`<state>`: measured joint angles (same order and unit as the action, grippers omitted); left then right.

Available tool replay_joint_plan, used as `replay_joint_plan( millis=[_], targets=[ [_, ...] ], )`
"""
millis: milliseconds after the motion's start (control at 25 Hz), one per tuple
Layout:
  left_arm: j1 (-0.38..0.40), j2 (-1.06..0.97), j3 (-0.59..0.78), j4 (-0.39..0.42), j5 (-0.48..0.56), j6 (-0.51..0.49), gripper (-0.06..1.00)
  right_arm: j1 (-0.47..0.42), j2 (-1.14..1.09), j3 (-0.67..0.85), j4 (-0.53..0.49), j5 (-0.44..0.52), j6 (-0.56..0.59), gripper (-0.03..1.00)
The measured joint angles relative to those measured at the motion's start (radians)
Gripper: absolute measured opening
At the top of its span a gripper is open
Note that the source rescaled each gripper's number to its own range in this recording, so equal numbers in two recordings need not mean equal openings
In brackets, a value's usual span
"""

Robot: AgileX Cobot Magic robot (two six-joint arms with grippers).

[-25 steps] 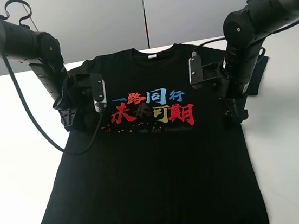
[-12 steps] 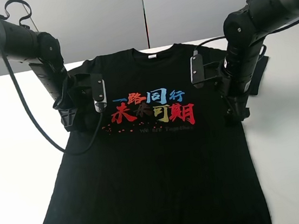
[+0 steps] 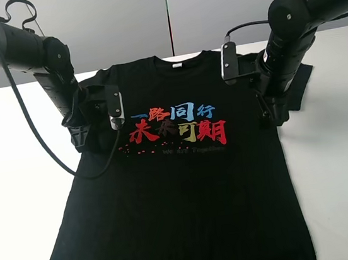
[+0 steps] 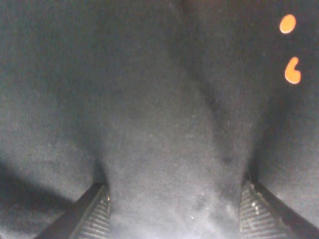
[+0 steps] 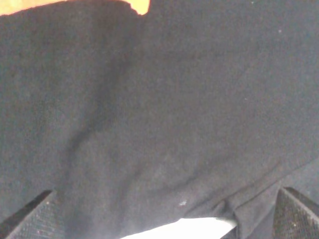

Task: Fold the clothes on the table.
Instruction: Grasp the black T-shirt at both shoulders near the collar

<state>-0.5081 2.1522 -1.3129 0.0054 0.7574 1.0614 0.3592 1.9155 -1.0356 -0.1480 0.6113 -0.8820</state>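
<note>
The black T-shirt [image 3: 182, 192] lies flat and print-up in the middle of the white bench [image 3: 18, 206]. Its collar is by the far edge and its hem runs toward the near edge. Wide bare bench flanks it along both side edges. The left gripper [image 3: 81, 140], fingers spread, is down on the left side of the shirt's body, beside the print, with cloth humped between them. The right gripper [image 3: 274, 117], also spread wide, hovers over the shirt's right side edge by the sleeve.
</note>
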Motion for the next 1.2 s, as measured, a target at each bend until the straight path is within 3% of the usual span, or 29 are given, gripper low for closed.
replay_joint_plan(
  millis=[520, 1200],
  targets=[
    [0.0, 0.0, 0.0, 0.0, 0.0, 0.0, 0.74, 0.0, 0.091, -0.004, 0.01, -0.009, -0.015, 0.9],
    [0.0, 0.0, 0.0, -0.005, 0.012, 0.0, 0.74, -0.002, 0.112, -0.014, 0.148, 0.003, -0.13, 0.9]
  ],
)
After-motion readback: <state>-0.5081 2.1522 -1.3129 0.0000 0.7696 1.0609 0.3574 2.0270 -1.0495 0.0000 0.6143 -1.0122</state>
